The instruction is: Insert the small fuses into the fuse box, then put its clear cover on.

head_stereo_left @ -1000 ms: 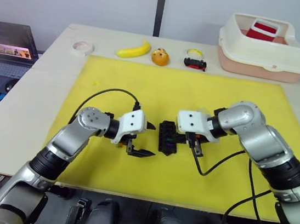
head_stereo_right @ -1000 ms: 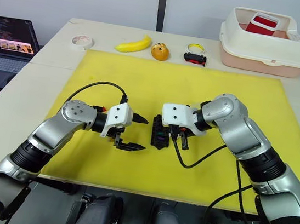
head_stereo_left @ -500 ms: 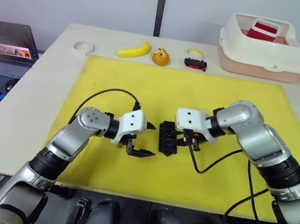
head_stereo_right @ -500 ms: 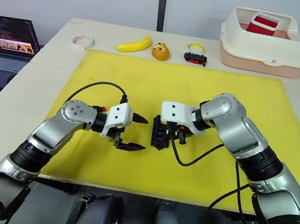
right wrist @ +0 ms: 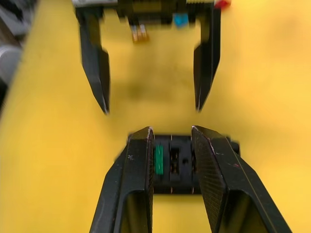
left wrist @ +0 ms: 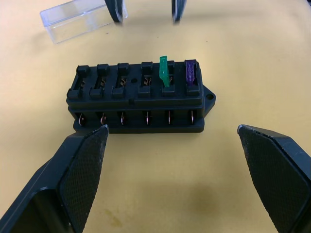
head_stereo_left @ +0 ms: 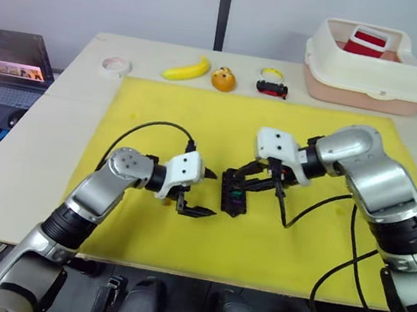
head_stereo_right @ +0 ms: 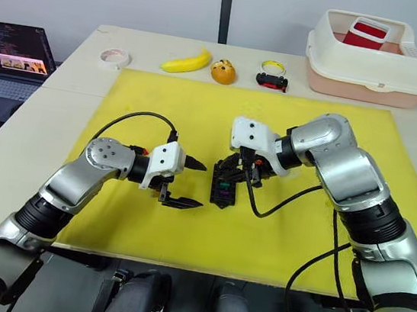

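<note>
The black fuse box (left wrist: pixel 138 99) lies on the yellow mat (head_stereo_left: pixel 315 278). A purple fuse (left wrist: pixel 190 75) is seated in its end slot, and a green fuse (left wrist: pixel 164 72) beside it stands proud and tilted. To the right of the box lies the clear cover (left wrist: pixel 80 19). My left gripper (head_stereo_left: pixel 209 195) is wide open just left of the box (head_stereo_left: pixel 233 192), a finger off either end. My right gripper (right wrist: pixel 172 131) hovers over the box from the right, open by a narrow gap and holding nothing. Loose teal (right wrist: pixel 181 19), amber (right wrist: pixel 140 33) and red (right wrist: pixel 222 4) fuses lie beyond my left gripper.
Along the table's far edge sit a tape roll (head_stereo_left: pixel 116 64), a banana (head_stereo_left: pixel 186 68), an orange item (head_stereo_left: pixel 222 79) and a toy car (head_stereo_left: pixel 271 87). A cream bin (head_stereo_left: pixel 370 66) stands far right. A laptop (head_stereo_left: pixel 11 68) is off to the left.
My right gripper has risen, and now its fingers slant down towards the fuse box. My left gripper has stayed put.
</note>
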Robot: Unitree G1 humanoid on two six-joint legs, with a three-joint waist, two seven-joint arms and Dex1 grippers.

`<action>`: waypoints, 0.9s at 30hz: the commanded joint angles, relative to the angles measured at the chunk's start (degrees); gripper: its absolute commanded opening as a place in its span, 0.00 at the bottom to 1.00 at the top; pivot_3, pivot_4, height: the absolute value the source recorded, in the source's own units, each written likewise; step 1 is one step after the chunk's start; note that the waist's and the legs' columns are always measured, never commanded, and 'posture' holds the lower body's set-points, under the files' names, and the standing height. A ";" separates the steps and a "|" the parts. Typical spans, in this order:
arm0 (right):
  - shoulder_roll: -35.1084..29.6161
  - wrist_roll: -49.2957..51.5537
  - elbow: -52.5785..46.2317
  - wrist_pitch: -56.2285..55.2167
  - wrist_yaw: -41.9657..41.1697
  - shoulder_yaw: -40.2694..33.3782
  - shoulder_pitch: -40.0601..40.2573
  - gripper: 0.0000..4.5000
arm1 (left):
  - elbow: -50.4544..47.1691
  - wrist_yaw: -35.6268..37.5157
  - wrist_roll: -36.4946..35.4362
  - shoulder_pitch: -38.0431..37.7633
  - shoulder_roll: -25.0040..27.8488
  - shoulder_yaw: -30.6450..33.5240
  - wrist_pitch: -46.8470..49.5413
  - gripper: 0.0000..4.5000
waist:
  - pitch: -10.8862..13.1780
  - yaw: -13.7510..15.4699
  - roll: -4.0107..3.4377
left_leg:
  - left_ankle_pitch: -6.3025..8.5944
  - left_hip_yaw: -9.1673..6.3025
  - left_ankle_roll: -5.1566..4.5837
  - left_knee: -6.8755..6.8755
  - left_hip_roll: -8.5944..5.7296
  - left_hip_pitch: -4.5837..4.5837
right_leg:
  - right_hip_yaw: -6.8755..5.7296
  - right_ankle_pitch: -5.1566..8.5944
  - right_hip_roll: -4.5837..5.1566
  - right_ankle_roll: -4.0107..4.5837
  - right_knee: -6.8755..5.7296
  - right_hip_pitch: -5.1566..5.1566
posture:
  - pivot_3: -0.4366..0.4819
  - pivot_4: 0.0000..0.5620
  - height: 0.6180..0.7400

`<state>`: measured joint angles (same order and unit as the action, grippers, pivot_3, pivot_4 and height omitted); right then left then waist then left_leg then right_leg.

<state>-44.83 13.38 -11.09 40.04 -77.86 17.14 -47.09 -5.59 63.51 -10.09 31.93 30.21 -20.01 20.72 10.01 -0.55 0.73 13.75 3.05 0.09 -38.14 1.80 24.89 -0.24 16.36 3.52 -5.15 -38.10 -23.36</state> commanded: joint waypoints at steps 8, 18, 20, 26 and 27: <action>3.64 6.61 -1.27 -3.13 6.21 -7.83 9.67 0.01 | -1.02 -0.34 -0.27 0.84 -0.03 1.03 -0.09 1.00 | 0.00 -0.01 0.00 | 0.00 0.01 0.00 0.00 -0.01 0.00 | 0.01 0.00 0.00 0.00 -0.01 0.00 | 0.48 0.27 1.00; 5.25 8.77 1.31 -2.13 9.60 -7.83 13.89 0.01 | -1.39 -0.26 -0.24 0.78 0.11 0.85 0.22 1.00 | 0.00 -0.04 0.00 | 0.00 0.01 0.00 0.00 0.00 0.00 | 0.01 0.00 -0.01 0.00 -0.01 0.00 | 0.48 0.27 1.00; 5.59 9.00 1.93 -2.04 9.88 -7.86 13.87 0.01 | -1.44 -0.29 -0.20 0.73 0.07 0.75 0.26 1.00 | 0.00 -0.01 0.00 | 0.00 0.01 0.00 0.00 0.00 0.00 | 0.01 0.00 -0.01 0.00 -0.01 0.00 | 0.48 0.27 1.00; 5.02 8.92 2.99 -1.88 9.42 -6.96 13.99 0.01 | -1.80 -0.26 -0.24 0.54 0.24 0.75 0.53 1.00 | 0.00 -0.01 0.00 | 0.00 0.01 0.00 0.00 -0.01 0.00 | 0.01 0.00 -0.01 0.00 0.00 0.00 | 0.48 0.27 1.00; 4.86 8.69 3.17 -2.06 9.22 -6.67 14.13 0.01 | -1.84 -0.28 -0.23 0.52 0.25 0.74 0.55 1.00 | 0.00 -0.01 0.00 | 0.00 0.01 0.00 0.00 -0.01 0.00 | 0.01 0.00 -0.01 0.00 0.00 0.00 | 0.48 0.27 1.00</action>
<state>-39.43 21.56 -7.39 38.49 -68.15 10.74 -32.79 -5.41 63.44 -10.15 31.93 30.29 -19.96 21.07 10.01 -0.56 0.74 13.75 3.06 0.09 -38.14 1.79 24.89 -0.24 16.36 3.51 -5.15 -38.10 -23.36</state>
